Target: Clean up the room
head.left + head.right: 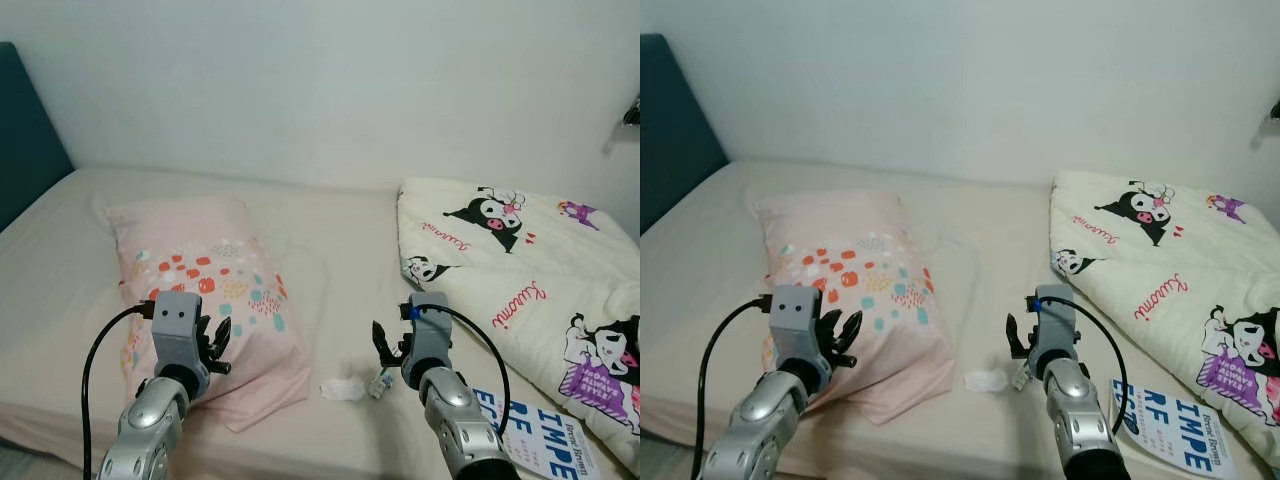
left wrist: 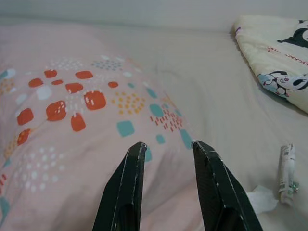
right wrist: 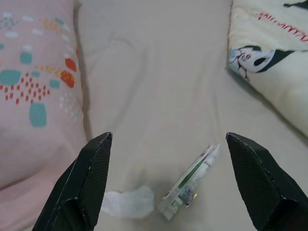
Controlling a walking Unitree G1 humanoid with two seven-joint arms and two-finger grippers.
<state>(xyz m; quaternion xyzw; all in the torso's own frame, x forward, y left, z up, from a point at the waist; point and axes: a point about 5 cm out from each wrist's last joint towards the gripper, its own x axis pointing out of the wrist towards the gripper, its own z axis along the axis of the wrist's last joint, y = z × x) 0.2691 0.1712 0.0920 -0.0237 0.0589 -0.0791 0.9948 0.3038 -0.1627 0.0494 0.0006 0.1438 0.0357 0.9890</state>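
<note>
Head view: pillow (image 1: pixel 200 290), quilt (image 1: pixel 520 270), book (image 1: pixel 545 440).

On the bed (image 1: pixel 340 240) a pillow (image 1: pixel 205 300) lies to the left and a quilt (image 1: pixel 520 270) to the right. Between them, near the front edge, a crumpled tissue (image 1: pixel 343 389) sits just beside a small packet (image 1: pixel 380 383) — a book (image 1: pixel 545 440) lies further right.

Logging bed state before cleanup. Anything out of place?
Yes: a crumpled tissue and a small wrapper lie loose on the sheet, below the open right claw. A book sits at the bed's edge.
</note>
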